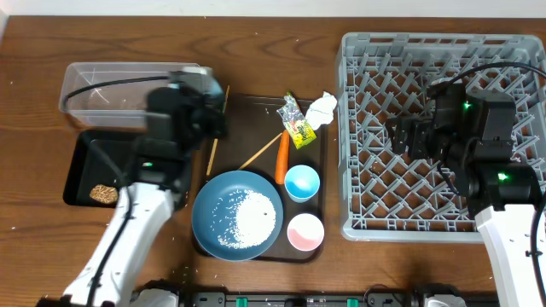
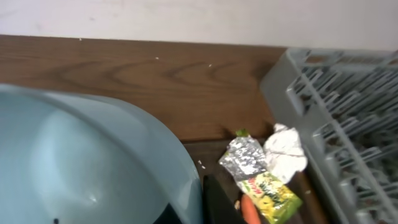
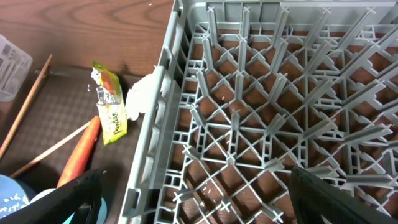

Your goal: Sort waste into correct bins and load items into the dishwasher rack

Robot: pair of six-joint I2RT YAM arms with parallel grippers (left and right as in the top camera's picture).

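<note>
One light blue bowl [image 2: 81, 162] crowds our left wrist view, its rim pinched in our closed left gripper [image 2: 204, 200] beside the clear tub [image 1: 94, 94] at far left, probably for emptying scraps. Our right gripper [image 3: 196, 202] hovers spread wide and empty over the dishwasher rack [image 1: 512, 51], staying still.

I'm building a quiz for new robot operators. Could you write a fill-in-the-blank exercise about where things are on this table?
White rice lies on the dark blue ____.
The brown food lump sits in the ____ tray.
The open right claw hangs over the grey ____.
The orange carrot lies beside the small light blue ____.
Missing words: plate; black; rack; cup.
</note>
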